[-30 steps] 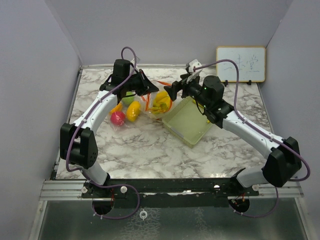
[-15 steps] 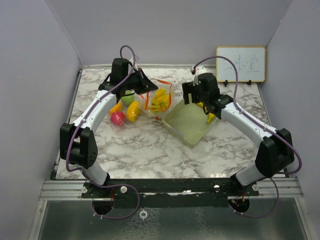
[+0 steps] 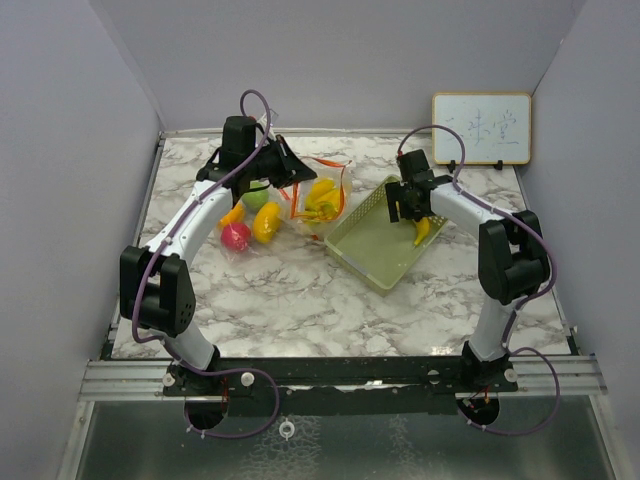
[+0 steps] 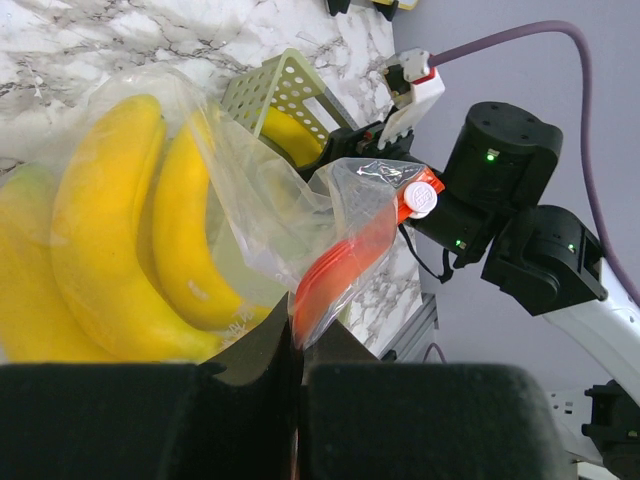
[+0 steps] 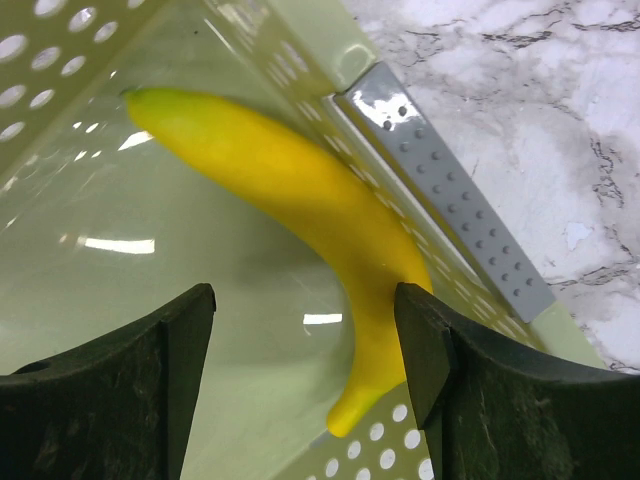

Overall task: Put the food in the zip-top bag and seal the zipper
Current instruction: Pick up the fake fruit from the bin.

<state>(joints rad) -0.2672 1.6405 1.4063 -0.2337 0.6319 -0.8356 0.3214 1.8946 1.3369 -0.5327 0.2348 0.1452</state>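
The clear zip-top bag [image 3: 322, 193] with an orange zipper strip [image 4: 340, 265] and a white slider [image 4: 418, 197] lies at the back middle, with several yellow bananas [image 4: 110, 230] inside. My left gripper [image 4: 295, 350] is shut on the bag's zipper edge; it also shows in the top view [image 3: 288, 177]. My right gripper [image 5: 310, 340] is open just above a loose yellow banana [image 5: 290, 200] in the pale green tray [image 5: 100, 280]; the banana's thin end lies against the right finger. In the top view the right gripper [image 3: 412, 212] is over the tray's far right corner, near that banana [image 3: 423, 231].
A green apple [image 3: 257, 197], an orange fruit [image 3: 232, 214], a red-pink ball fruit [image 3: 235, 237] and a yellow fruit [image 3: 266, 222] lie on the marble table under the left arm. The tray's rim [image 3: 352, 262] sits right of the bag. A whiteboard [image 3: 481, 128] leans at the back right.
My right arm has swung away from the bag to the right and come down over the banana in the tray. The left gripper has kept its hold on the bag.
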